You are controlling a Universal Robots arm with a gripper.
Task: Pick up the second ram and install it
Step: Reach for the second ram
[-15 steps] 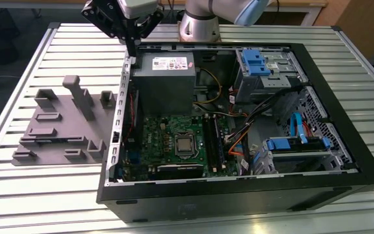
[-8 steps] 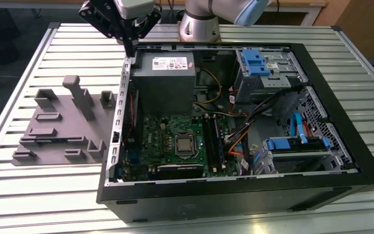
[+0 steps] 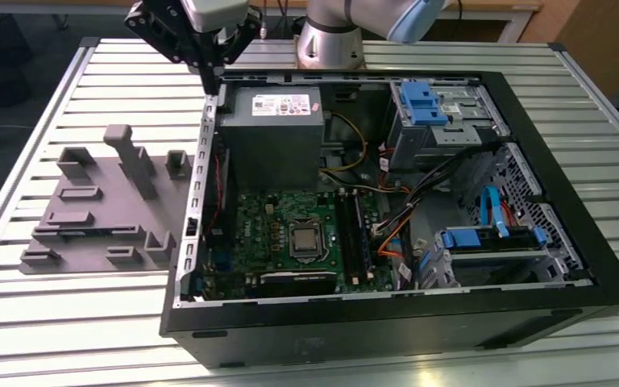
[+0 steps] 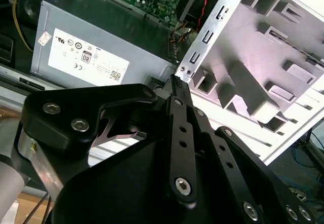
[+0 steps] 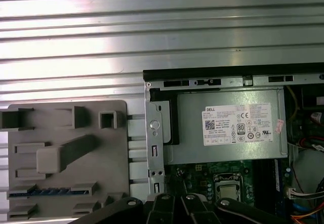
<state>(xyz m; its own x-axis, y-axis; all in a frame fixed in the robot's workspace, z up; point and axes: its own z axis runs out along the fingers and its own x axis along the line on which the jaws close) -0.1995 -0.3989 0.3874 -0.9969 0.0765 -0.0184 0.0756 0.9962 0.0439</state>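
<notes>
My end effector hovers above the case wall, with the grey holder beside it. It is clenched, with nothing in it. The second ram wants a square, level approach, I judge.

Robotics lab or test workshop, indoors. A table of ribbed aluminium slats is seen, of the kind used for bolting down rigs. The round base of a grey industrial robot arm is mounted at its far edge, and a black end effector is carried above the work. A desktop computer case is laid on its side with the panel off, so that the power-supply box, motherboard and drive bays are exposed. Beside it a grey moulded fixture tray with slots and posts is laid out. Wooden furniture is seen behind the table.
</notes>
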